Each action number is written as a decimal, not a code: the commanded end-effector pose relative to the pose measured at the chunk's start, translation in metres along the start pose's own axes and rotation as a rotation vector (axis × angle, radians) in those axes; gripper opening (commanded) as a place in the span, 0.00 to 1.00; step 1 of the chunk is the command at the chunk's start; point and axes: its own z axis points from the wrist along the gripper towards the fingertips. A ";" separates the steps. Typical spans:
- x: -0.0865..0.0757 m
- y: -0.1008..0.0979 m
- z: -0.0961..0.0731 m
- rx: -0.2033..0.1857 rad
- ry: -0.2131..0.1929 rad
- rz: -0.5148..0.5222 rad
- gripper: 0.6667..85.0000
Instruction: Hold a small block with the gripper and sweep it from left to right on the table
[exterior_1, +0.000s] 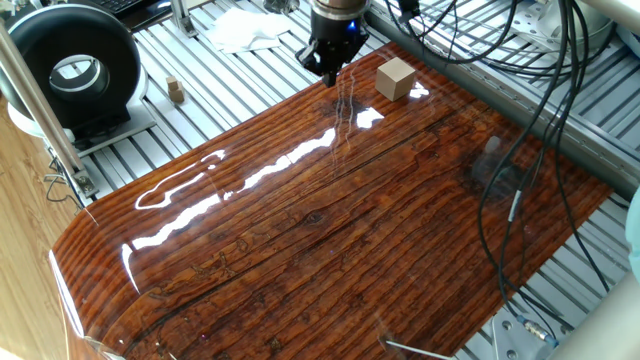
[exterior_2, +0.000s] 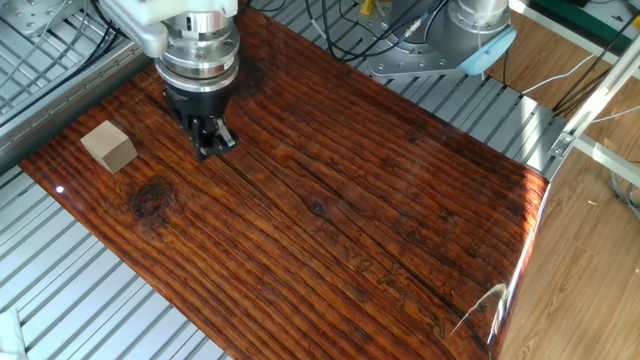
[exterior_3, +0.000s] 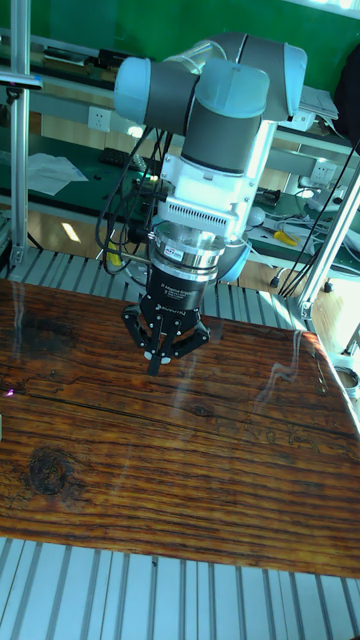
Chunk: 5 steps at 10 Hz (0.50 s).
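One small block (exterior_1: 396, 78) lies on the table (exterior_1: 330, 230) near its far edge, right of the gripper (exterior_1: 331, 72) in one fixed view; in the other fixed view the block (exterior_2: 109, 146) sits left of the gripper (exterior_2: 212, 143), close to the table's (exterior_2: 330, 210) left corner. They are near each other but apart, and the block stands alone, touching nothing but the board. One tiny darker wooden piece (exterior_1: 175, 90) stands on the slatted metal surface (exterior_1: 230, 75) off to the left, well apart from the table. One arm reaches down nearly upright, its silver wrist above the black claw. In the tall fixed view the gripper (exterior_3: 155, 366) hangs well above the table (exterior_3: 180, 470), its fingers drawn together to a point with nothing between them.
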 end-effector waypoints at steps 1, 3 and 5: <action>0.005 0.009 0.004 -0.047 0.019 0.001 0.00; 0.005 0.009 0.006 -0.046 0.016 -0.011 0.00; 0.007 0.008 0.017 -0.044 0.007 -0.027 0.00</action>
